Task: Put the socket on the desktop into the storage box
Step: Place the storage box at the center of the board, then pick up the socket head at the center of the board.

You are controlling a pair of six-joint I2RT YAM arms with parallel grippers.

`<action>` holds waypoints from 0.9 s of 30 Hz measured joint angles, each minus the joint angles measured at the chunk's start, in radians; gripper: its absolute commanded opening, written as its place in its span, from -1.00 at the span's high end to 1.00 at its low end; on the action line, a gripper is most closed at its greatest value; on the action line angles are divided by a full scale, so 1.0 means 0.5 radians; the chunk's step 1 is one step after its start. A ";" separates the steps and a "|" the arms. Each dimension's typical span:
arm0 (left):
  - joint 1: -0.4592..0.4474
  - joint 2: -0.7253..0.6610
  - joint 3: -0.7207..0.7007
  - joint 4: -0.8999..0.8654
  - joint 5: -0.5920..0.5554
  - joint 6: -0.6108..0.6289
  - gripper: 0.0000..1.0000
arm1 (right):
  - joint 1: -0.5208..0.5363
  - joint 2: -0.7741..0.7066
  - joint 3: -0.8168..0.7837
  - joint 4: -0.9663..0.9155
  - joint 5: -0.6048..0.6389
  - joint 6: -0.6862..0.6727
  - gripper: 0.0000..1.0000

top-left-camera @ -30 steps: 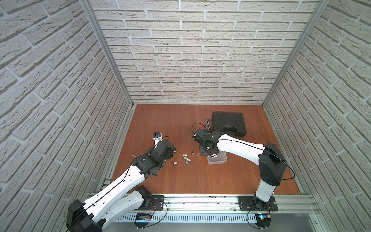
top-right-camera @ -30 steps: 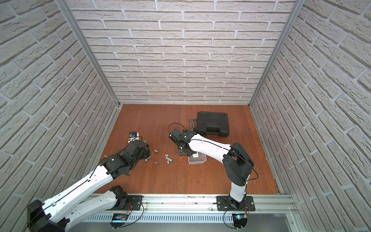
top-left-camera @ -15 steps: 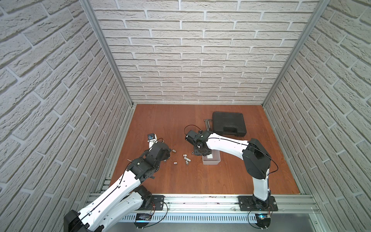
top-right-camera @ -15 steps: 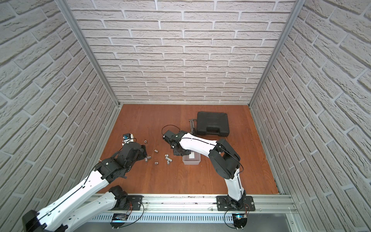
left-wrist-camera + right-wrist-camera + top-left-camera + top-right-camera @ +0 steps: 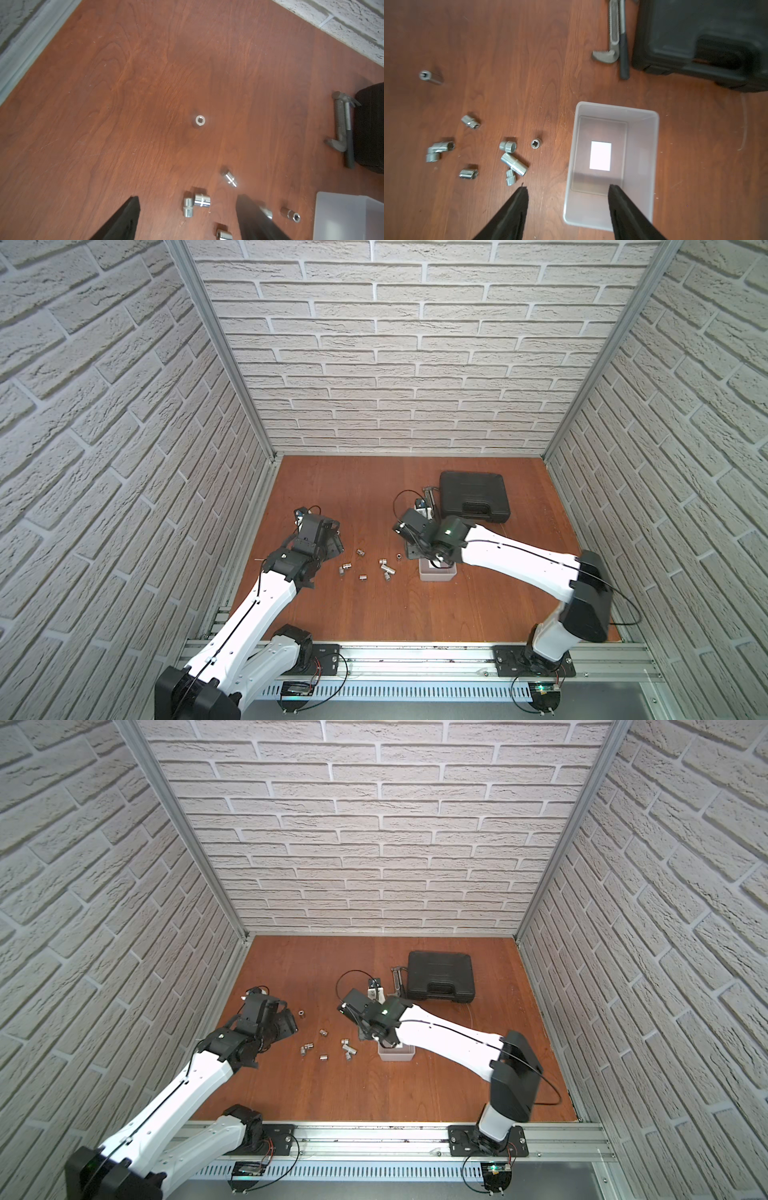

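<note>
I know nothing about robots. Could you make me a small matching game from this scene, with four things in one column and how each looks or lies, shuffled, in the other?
Things:
1. storage box
2. black tool case
3. wrench
4. right gripper

Descriptions:
a. lies flat alongside the case
b. jaws open, holding nothing
c. translucent, with a white square on its floor
d. biggest and darkest, with a carry handle

Pairs: 1-c, 2-d, 3-a, 4-b
</note>
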 measured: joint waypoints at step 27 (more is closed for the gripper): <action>0.200 1.450 0.705 0.188 0.144 0.060 -0.10 | -0.220 -0.469 -0.764 0.710 -0.417 -0.077 -0.10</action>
